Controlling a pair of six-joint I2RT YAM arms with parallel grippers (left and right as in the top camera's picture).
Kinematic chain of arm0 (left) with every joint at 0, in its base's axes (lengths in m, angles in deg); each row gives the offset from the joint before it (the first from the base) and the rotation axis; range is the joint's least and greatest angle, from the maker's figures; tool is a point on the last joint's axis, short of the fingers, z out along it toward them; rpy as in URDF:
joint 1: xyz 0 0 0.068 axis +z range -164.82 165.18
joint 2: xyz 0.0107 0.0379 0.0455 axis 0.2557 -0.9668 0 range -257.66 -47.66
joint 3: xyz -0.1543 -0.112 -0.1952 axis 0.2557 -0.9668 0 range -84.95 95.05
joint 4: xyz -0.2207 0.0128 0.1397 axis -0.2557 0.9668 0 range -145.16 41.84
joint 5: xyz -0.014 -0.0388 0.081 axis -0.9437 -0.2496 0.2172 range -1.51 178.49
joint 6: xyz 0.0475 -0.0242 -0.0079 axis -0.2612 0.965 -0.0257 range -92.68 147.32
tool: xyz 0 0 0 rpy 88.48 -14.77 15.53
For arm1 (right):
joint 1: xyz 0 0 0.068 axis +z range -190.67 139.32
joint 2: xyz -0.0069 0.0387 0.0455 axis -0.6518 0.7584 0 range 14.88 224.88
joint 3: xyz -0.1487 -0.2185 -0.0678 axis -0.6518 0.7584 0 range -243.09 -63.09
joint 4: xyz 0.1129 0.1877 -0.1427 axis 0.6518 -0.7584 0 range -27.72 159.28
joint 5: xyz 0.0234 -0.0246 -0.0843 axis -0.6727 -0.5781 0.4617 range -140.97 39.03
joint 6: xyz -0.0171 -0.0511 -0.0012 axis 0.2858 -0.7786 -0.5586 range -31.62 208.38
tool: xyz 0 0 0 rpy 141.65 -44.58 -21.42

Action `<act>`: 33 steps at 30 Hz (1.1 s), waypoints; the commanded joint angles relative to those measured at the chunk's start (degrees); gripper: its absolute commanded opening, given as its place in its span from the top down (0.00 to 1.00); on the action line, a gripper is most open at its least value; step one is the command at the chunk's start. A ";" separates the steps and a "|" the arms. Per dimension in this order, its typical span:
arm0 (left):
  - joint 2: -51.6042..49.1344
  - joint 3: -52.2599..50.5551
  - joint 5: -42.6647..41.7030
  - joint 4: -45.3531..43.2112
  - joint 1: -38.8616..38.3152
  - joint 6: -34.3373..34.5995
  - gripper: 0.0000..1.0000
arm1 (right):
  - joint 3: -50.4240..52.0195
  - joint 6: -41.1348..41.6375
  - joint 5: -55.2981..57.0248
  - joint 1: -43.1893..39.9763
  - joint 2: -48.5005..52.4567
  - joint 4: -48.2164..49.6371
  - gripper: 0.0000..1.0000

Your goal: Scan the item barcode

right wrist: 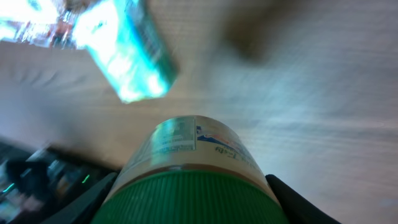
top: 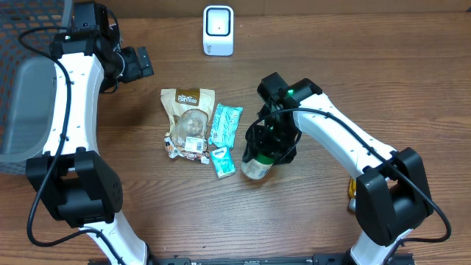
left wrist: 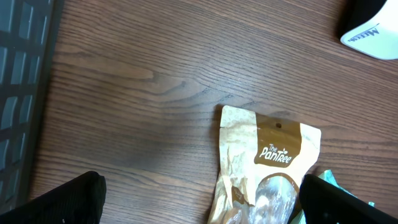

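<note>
A jar with a green ribbed lid and a pale printed label (top: 257, 166) lies right of the pile of items in the overhead view. My right gripper (top: 274, 146) is shut on the jar; in the right wrist view its dark fingers (right wrist: 93, 199) press both sides of the lid (right wrist: 193, 199) and the label (right wrist: 186, 140) points away. The white barcode scanner (top: 218, 30) stands at the table's back, and its corner (left wrist: 373, 28) shows in the left wrist view. My left gripper (top: 140, 64) hangs open over bare wood at back left, holding nothing (left wrist: 202, 190).
A brown Pantree pouch (top: 188, 118) (left wrist: 267, 162), a teal packet (top: 224, 124) and a small teal box (top: 223, 162) (right wrist: 130, 56) lie mid-table, left of the jar. A grey bin (top: 29, 110) sits at the far left.
</note>
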 commanded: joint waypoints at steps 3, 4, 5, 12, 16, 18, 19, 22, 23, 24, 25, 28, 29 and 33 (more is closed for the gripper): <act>0.81 0.74 -0.63 0.13 -0.42 -0.92 0.00 | -1.62 0.35 -13.55 0.20 -0.50 -1.88 0.33; 0.81 0.74 -0.63 0.13 -0.42 -0.92 0.00 | -1.62 0.33 -14.53 0.20 -0.50 -1.92 0.31; 0.81 0.74 -0.63 0.11 -0.39 -0.92 0.00 | -1.62 0.33 -15.67 0.20 -0.50 -1.97 0.31; 0.81 0.74 -0.63 0.13 -0.42 -0.92 0.00 | -1.62 0.33 -22.01 0.20 -0.50 -2.49 0.31; 0.81 0.74 -0.63 0.13 -0.39 -0.92 0.00 | -1.62 0.33 -22.01 0.15 -0.50 -4.57 0.31; 0.81 0.74 -0.63 0.13 -0.39 -0.92 0.00 | -1.62 0.33 -22.01 0.15 -0.50 -5.44 0.31; 0.81 0.74 -0.63 0.13 -0.39 -0.92 0.00 | -1.62 0.33 -22.01 0.15 -0.50 -5.68 0.31; 0.81 0.74 -0.63 0.13 -0.39 -0.92 0.01 | -1.62 0.33 -22.97 0.15 -0.50 -6.10 0.31; 0.81 0.74 -0.63 0.13 -0.39 -0.92 0.00 | -1.62 0.33 -23.52 0.15 -0.50 -6.12 0.31; 0.81 0.74 -0.63 0.13 -0.39 -0.92 0.00 | -1.62 0.33 -23.96 0.15 -0.50 -6.21 0.31; 0.81 0.74 -0.63 0.13 -0.39 -0.92 0.00 | -1.62 0.33 -24.20 0.15 -0.50 -6.27 0.31; 0.81 0.74 -0.63 0.13 -0.39 -0.92 0.01 | -1.62 0.33 -24.37 0.15 -0.50 -6.56 0.31; 0.81 0.74 -0.63 0.13 -0.39 -0.92 0.00 | -1.62 0.33 -24.37 0.15 -0.50 -6.69 0.31; 0.81 0.74 -0.63 0.11 -0.39 -0.92 0.00 | -1.62 0.33 -24.37 0.15 -0.50 -6.97 0.31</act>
